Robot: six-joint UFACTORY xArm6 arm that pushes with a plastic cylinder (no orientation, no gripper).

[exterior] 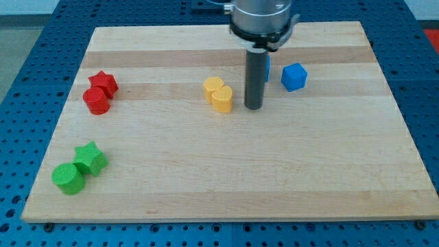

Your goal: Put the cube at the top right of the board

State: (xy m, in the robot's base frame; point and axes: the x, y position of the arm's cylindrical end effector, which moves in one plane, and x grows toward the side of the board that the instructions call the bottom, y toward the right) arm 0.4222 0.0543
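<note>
A blue cube sits on the wooden board right of centre, toward the view's top. My tip rests on the board to the cube's left and slightly below it, apart from it. A second blue block shows as a sliver behind the rod, its shape hidden. Two yellow blocks stand just left of my tip: a yellow hexagon-like block and a yellow heart-like block, touching each other.
A red star and a red cylinder sit at the view's left. A green star and a green cylinder sit at the lower left. The board's edges border a blue perforated table.
</note>
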